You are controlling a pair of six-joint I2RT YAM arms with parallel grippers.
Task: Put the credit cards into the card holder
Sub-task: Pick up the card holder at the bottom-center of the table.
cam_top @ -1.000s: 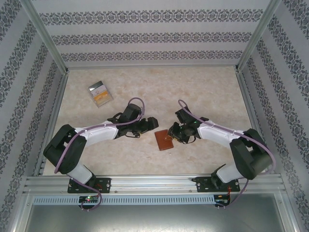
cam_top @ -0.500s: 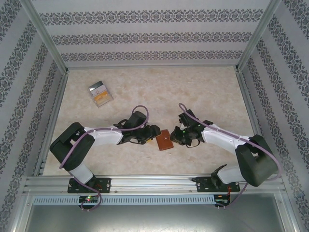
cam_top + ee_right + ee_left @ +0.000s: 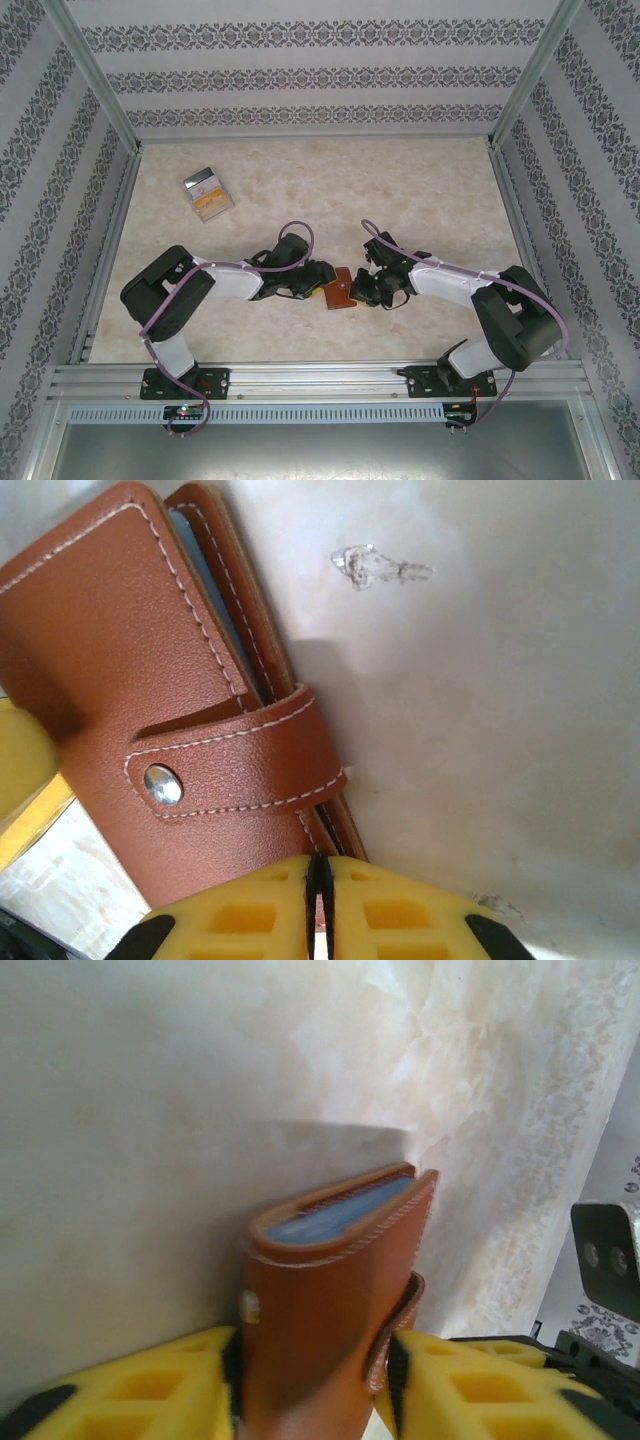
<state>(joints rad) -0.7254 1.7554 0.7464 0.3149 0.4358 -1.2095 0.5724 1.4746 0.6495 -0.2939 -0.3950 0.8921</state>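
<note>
- Sitting between my two grippers, a little to the front of the table's middle, the small reddish-brown leather card holder (image 3: pixel 340 294) is folded shut. Its stitched strap (image 3: pixel 235 765) wraps round the open edge, and the silver snap stud (image 3: pixel 162 785) sits against the face.
- A light-blue strip (image 3: pixel 335 1212) shows between the leather leaves (a card edge or the lining, I cannot tell which).
- From above, its long axis runs roughly away from my bases, slanted a little. I cannot tell whether it lies flat or is tipped up off the table.
- My left gripper (image 3: pixel 322 288) is at its left side. In my left wrist view the holder stands between the yellow pads, which look pressed onto both broad faces, so I judge it pinched there.
- My right gripper (image 3: pixel 362 290) is at its right side, by the strap end. Its yellow fingers (image 3: pixel 250 910) are pressed nearly together at the holder's edge, and I cannot tell whether any leather is caught in the seam.
- Both arms are equally close. Judging by that, the right one is better placed to lift the strap while the left steadies the body.
- Well away, at the far left of the pale marbled table (image 3: pixel 400 190), lies a clear plastic case (image 3: pixel 207 192) with something tan and grey inside, presumably cards to fetch.
</note>
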